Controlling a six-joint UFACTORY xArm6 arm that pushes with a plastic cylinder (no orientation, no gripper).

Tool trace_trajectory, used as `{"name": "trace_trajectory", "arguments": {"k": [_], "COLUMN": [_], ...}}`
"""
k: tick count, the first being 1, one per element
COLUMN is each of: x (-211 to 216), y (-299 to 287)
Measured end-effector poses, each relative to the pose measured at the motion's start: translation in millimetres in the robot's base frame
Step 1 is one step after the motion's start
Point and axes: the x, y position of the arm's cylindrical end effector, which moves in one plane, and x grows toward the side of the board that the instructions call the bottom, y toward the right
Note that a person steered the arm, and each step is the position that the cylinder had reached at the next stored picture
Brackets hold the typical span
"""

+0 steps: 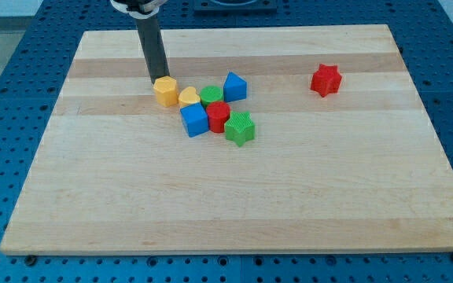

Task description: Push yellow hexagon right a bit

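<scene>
**Tip position relative to the yellow hexagon, rightward push**

The arm carries no jaws; it ends in a straight dark rod that holds nothing. My tip [156,80] rests on the light wooden board [234,204], touching or almost touching the upper-left edge of the yellow hexagonal plastic block [164,91]; the exact contact cannot be resolved.

The yellow hexagon lies in the board's upper-left part, at the left end of a cluster. It sits down and to the view's right of my tip. A push toward the view's right therefore calls, by judgement, for my tip to stand more squarely on the block's left side.

The hexagon is near-regular and lies flat, so it has no marked long axis or heading.

Directly to its right, just beside or touching it, is the yellow heart-shaped block [188,97]. A rightward push would likely move this block as well.
</scene>
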Motion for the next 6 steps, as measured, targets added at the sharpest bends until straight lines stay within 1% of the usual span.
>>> {"name": "trace_trajectory", "arguments": {"k": [3,4,5,6], "x": [4.7,-0.1,-3.8,6.0], "y": [0.0,-4.4,-23.6,-36.3]}}
